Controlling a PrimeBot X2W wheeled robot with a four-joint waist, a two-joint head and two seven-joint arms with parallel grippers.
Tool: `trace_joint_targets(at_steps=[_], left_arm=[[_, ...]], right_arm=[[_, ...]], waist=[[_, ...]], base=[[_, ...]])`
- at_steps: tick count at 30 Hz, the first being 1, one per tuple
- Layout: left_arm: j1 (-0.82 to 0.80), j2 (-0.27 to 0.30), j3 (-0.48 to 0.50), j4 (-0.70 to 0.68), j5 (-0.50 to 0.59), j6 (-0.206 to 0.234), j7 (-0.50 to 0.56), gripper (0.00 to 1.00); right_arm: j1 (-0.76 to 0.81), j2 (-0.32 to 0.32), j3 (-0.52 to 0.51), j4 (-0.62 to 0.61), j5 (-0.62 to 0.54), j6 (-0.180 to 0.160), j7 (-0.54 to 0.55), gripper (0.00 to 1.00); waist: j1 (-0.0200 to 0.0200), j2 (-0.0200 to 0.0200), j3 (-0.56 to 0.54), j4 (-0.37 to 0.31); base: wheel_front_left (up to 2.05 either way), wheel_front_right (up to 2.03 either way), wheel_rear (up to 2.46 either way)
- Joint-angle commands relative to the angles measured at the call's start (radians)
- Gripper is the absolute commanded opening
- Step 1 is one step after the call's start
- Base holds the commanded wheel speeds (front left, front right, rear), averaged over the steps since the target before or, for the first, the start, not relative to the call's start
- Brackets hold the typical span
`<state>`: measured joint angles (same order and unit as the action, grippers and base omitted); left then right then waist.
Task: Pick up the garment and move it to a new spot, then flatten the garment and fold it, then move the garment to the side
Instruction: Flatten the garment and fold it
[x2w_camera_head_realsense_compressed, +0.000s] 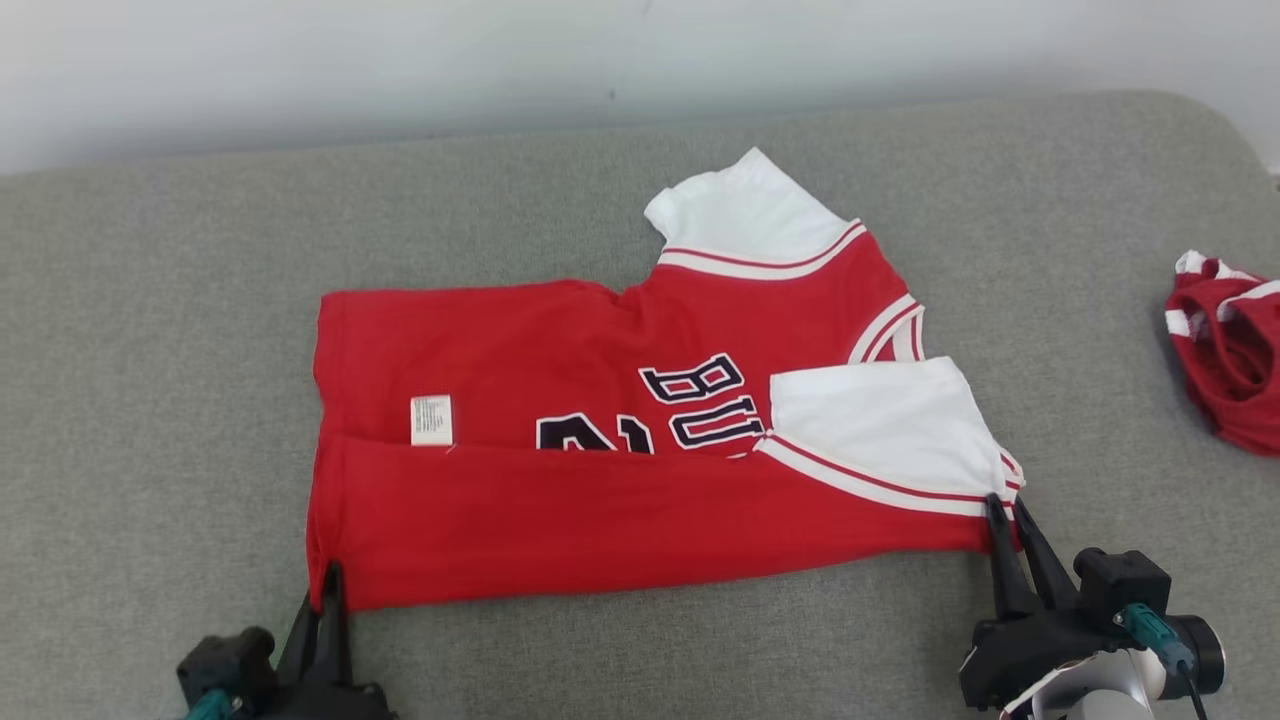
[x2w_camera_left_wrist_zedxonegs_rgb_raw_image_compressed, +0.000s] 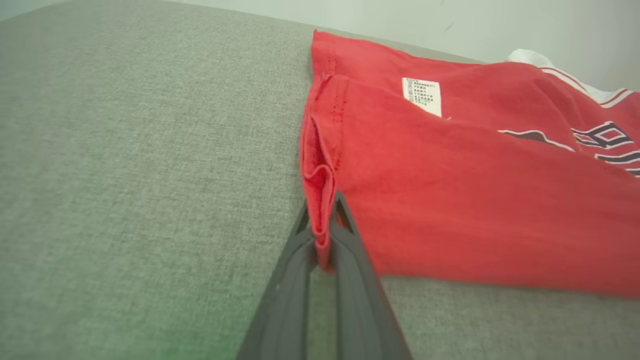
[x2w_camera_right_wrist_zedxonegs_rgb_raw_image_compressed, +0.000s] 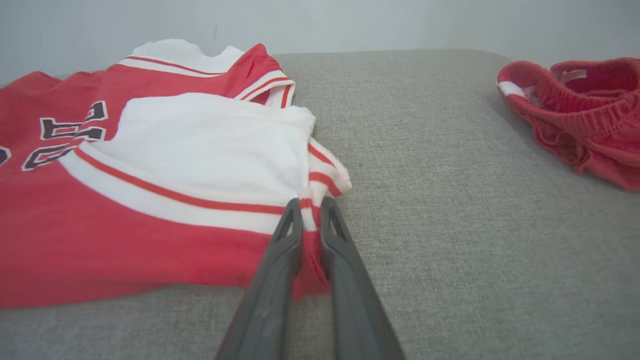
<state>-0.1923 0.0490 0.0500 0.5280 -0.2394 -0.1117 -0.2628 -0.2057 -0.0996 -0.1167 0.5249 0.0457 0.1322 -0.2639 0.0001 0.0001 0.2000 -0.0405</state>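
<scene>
The garment (x2w_camera_head_realsense_compressed: 600, 470) is a red jersey with white shoulders and dark lettering, lying sideways on the grey cushion, its near long edge folded over itself. My left gripper (x2w_camera_head_realsense_compressed: 330, 580) is shut on the hem corner at the lower left; the left wrist view shows the red hem (x2w_camera_left_wrist_zedxonegs_rgb_raw_image_compressed: 320, 200) pinched between the fingers of that gripper (x2w_camera_left_wrist_zedxonegs_rgb_raw_image_compressed: 322, 220). My right gripper (x2w_camera_head_realsense_compressed: 1003, 515) is shut on the striped shoulder corner at the lower right. In the right wrist view the gripper (x2w_camera_right_wrist_zedxonegs_rgb_raw_image_compressed: 311, 215) pinches the red-and-white trim of the garment (x2w_camera_right_wrist_zedxonegs_rgb_raw_image_compressed: 150, 200).
A crumpled pair of red shorts (x2w_camera_head_realsense_compressed: 1230, 340) with white stripes lies at the right edge of the cushion, also seen as shorts (x2w_camera_right_wrist_zedxonegs_rgb_raw_image_compressed: 580, 115) in the right wrist view. Grey cushion (x2w_camera_head_realsense_compressed: 150, 350) extends left and behind the jersey, ending at a pale wall (x2w_camera_head_realsense_compressed: 400, 60).
</scene>
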Motion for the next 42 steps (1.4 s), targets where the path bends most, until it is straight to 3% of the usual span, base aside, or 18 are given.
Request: trace_joint_targets(at_steps=[1,13,26,27,28,29,38,42], left_arm=[[0.023,0.003,0.008,-0.005,0.003,0.002,-0.002,0.0],[0.183,0.004,0.039,0.003,-0.005,0.014,-0.002,0.0],[0.282,0.005,0.017,0.03,-0.04,0.033,-0.002,0.0],[0.279,0.005,0.011,0.034,-0.045,0.034,-0.003,0.09],[0.274,0.005,0.008,0.037,-0.047,0.035,-0.003,0.64],[0.267,0.005,0.007,0.033,-0.05,0.038,-0.003,1.0],[0.166,0.002,0.017,-0.043,0.019,0.035,-0.002,1.0],[0.078,0.012,0.02,-0.014,0.055,0.021,-0.002,1.0]], right_arm=[[0.007,0.0,-0.007,-0.003,0.004,-0.003,0.0,0.0],[0.125,0.006,0.004,0.028,0.012,-0.003,0.0,0.0],[0.212,0.004,0.022,0.045,0.023,-0.004,0.0,0.0],[0.21,0.004,0.021,0.046,0.021,-0.004,0.0,0.04],[0.206,0.004,0.014,0.043,0.019,-0.004,0.0,0.69],[0.199,0.004,0.009,0.041,0.015,-0.004,0.0,1.0],[0.1,0.01,-0.003,-0.018,-0.024,-0.003,0.0,1.0],[0.037,0.014,0.021,-0.018,-0.032,-0.003,0.0,1.0]], waist=[[-0.0001,-0.0001,-0.031,0.001],[-0.0001,-0.0001,-0.195,-0.006],[-0.0001,-0.0001,-0.225,-0.01],[-0.0001,-0.0001,-0.222,-0.009],[-0.0001,-0.0001,-0.218,-0.009],[-0.0001,-0.0001,-0.214,-0.007],[-0.0001,-0.0001,-0.148,0.01],[-0.0001,-0.0001,-0.117,0.021]], base=[[0.0,0.0,0.0],[0.0,0.0,0.0],[0.0,0.0,0.0],[0.0,0.0,0.0],[0.0,0.0,0.0],[0.0,0.0,0.0],[0.0,0.0,0.0],[0.0,0.0,0.0]])
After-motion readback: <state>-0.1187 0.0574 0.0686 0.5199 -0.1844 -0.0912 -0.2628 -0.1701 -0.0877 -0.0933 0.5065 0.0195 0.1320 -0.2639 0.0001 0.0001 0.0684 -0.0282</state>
